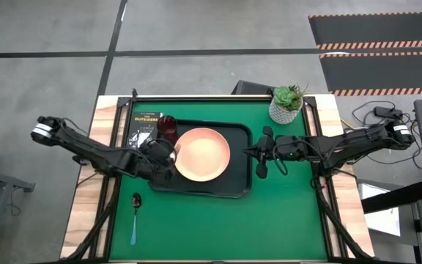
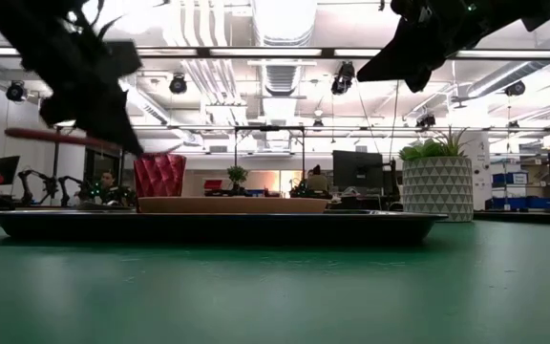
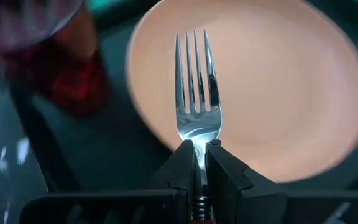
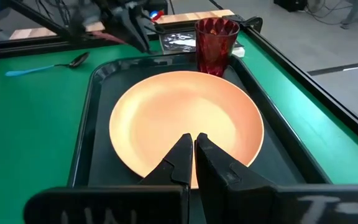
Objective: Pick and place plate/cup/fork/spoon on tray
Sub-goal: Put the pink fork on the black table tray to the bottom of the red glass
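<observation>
The peach-orange plate (image 1: pixel 201 154) lies in the black tray (image 1: pixel 242 183), and the dark red cup (image 1: pixel 168 128) stands upright in the tray's far left corner. My left gripper (image 1: pixel 168 155) is over the plate's left edge, shut on the fork (image 3: pixel 196 81). The fork's silver tines point out over the plate. The blue-handled spoon (image 1: pixel 135 216) lies on the green table, left of and nearer than the tray. My right gripper (image 4: pixel 193 149) is shut and empty, hovering over the tray's right side at the plate's right edge. My left gripper pinches the fork's neck (image 3: pixel 196 144), just behind the tines, between its two fingers. The fingers come from the table's left, and the fork lies along them. Its pink-red handle (image 2: pixel 60 139) sticks out behind the fingers. The fork is about level and lifted clear above the tray.
A small black book (image 1: pixel 145 126) lies left of the cup, beside the tray's far left corner. A white pot with a green plant (image 1: pixel 287 103) stands at the far right. Green table shows open on the near side of the tray.
</observation>
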`<action>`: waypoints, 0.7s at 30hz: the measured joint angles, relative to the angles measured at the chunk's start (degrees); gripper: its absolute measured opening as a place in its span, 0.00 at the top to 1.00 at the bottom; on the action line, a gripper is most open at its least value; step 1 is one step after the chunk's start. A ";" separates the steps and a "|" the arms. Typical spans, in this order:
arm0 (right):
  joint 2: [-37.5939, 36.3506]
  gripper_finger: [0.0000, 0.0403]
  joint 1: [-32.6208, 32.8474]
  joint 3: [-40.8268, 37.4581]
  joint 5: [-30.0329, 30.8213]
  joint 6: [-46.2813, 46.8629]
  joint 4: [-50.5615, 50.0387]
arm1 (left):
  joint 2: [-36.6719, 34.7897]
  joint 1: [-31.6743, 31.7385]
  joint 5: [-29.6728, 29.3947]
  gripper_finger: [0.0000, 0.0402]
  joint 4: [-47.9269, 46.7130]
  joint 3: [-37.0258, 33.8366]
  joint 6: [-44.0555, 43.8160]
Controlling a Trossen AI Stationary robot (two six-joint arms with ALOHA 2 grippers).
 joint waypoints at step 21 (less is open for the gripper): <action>0.00 0.98 -0.01 0.00 -1.46 0.60 0.53 | 9.77 2.95 -1.83 0.94 -4.98 -5.39 -27.88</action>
